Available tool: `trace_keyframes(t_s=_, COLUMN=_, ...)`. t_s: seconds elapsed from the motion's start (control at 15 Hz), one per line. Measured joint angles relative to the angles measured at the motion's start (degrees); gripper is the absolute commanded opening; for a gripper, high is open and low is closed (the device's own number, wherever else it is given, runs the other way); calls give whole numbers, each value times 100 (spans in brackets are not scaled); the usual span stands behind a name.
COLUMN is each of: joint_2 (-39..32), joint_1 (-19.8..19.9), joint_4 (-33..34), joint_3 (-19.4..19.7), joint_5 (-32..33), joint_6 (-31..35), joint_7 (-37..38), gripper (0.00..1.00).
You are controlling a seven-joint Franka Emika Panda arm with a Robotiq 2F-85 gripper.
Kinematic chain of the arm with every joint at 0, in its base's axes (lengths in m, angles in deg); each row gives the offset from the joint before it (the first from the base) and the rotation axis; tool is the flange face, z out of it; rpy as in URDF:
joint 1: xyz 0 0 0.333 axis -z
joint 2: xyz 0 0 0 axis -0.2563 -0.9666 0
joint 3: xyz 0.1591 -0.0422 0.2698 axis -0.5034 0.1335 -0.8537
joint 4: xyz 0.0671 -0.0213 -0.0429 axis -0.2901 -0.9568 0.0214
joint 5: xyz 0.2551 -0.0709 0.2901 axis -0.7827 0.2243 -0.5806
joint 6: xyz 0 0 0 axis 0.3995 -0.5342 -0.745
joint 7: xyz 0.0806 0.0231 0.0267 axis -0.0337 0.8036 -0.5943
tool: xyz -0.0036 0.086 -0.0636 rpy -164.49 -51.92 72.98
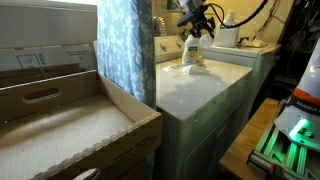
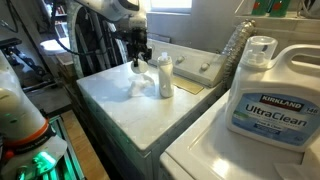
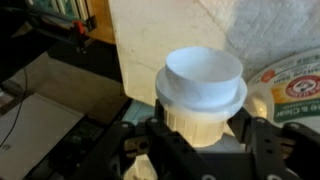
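Your jaws [image 3: 205, 135] stand half-closed around a loose white cap [image 3: 205, 80]. In the wrist view its ribbed lower part fills the gap below the wide top, and both fingers [image 3: 152, 135] look pressed to its sides. A white bottle stands upright on the white surface [image 2: 115, 110], near its far edge, with a crumpled white sheet [image 2: 140, 85] just beside it.

An orange Arm & Hammer label [image 3: 295, 92] shows on the bottle. Close to the camera in an exterior view, a jug [image 2: 268, 95] reads "Kirkland UltraClean".

Your arm [image 2: 105, 10] reaches in from above, wrist bent steeply down, the jaws [image 1: 196, 32] pointing at the surface.
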Motion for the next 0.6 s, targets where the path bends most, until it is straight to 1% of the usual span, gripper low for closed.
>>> trace_keyframes(t_s=0.2, joint_2=-28, joint_1=-101, joint_4=580, joint_3=-168, joint_5=882, joint_6=-810, joint_7=17, gripper=38)
trace_keyframes(t_s=0.27, joint_2=-68, joint_1=-136, joint_4=761, joint_3=-207, joint_5=1191, joint_6=-993, joint_7=18, gripper=63)
trace_keyframes(t_s=0.4, joint_2=-207, joint_1=-181, joint_4=1070, joint_3=-265, joint_5=1714, joint_6=-1192, joint_7=18, gripper=63)
trace_keyframes(t_s=0.53, joint_2=-333, joint_1=-192, joint_4=1203, joint_3=-277, joint_5=1848, joint_6=-1234, joint_7=20, gripper=63)
trace_keyframes(t_s=0.6, joint_2=-375, joint_1=-192, joint_4=1228, joint_3=-276, joint_5=1867, joint_6=-1239, joint_7=26, gripper=38)
